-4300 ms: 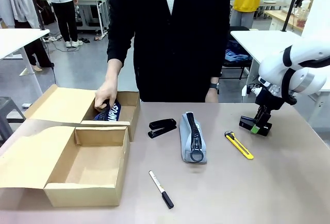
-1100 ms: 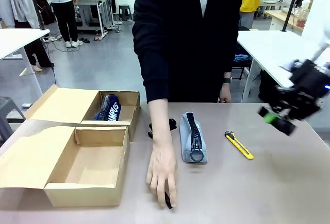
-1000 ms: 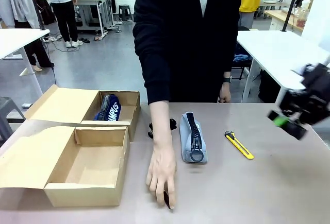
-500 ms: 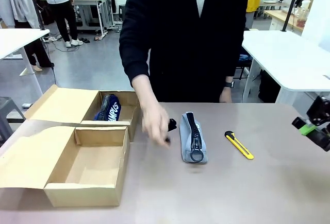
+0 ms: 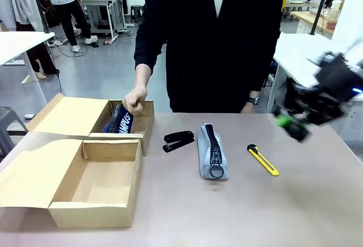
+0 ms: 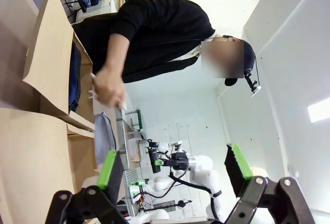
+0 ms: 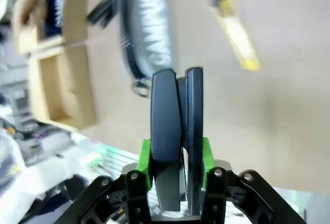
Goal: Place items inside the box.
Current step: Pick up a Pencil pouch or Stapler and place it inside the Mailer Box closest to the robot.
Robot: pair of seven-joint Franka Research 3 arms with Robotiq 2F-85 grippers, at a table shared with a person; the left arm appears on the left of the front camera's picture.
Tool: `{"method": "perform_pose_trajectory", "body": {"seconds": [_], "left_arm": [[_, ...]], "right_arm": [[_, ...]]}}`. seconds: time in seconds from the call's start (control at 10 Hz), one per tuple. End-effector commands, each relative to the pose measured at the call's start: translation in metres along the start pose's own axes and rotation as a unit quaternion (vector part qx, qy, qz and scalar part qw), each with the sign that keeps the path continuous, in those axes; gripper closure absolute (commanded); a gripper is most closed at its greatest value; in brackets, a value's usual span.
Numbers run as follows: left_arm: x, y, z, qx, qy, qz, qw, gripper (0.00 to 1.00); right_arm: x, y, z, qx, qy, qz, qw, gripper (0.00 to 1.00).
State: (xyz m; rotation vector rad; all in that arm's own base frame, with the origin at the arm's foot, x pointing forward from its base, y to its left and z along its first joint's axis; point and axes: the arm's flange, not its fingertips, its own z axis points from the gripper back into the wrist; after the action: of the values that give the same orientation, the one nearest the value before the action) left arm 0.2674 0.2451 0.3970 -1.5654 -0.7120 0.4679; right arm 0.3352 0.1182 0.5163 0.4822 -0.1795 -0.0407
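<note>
Far box (image 5: 148,123): flap open leftward, navy pouch (image 5: 119,123) inside.
Marker: gone from the near bench (image 5: 238,213); probably in the person's hand (image 5: 135,99), now over that box.
Right gripper (image 5: 290,125): fingers closed on a black object, back above the bench's right side.
Left gripper (image 6: 172,165): fingers wide apart, empty.

— Any print to read here?

— White capitals on the navy pouch (image 5: 122,123), left of middle in the front view. They end in "MPUS"; the start is hidden.

— And in the other views?

— In the right wrist view, upper middle, the grey zip pencil case (image 7: 147,33) bears "CAMPUS" in large white capitals, blurred but legible. The pouch at upper left carries white letters too smeared to read.
</note>
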Motion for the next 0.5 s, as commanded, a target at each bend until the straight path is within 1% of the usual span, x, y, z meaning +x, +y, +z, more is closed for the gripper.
{"method": "perform_pose_trajectory", "body": {"seconds": [0.0,0.1,0.2,0.3,0.4], "left_arm": [[-0.005,-0.001,-0.001,-0.006,0.001,-0.010,1.000,0.00],[-0.005,-0.001,-0.001,-0.006,0.001,-0.010,1.000,0.00],[-0.005,-0.001,-0.001,-0.006,0.001,-0.010,1.000,0.00],[-0.005,-0.001,-0.001,-0.006,0.001,-0.010,1.000,0.00],[-0.005,-0.001,-0.001,-0.006,0.001,-0.010,1.000,0.00]], "right_arm": [[0.011,0.103,-0.049,-0.004,-0.012,0.028,1.000,0.59],[0.005,0.153,-0.081,-0.013,0.000,0.058,0.998,0.59],[-0.007,0.191,-0.116,0.001,0.049,0.089,0.995,0.59],[-0.021,0.209,-0.139,0.018,0.082,0.131,0.988,0.59],[-0.027,0.204,-0.145,0.027,0.119,0.157,0.980,0.59]]}}
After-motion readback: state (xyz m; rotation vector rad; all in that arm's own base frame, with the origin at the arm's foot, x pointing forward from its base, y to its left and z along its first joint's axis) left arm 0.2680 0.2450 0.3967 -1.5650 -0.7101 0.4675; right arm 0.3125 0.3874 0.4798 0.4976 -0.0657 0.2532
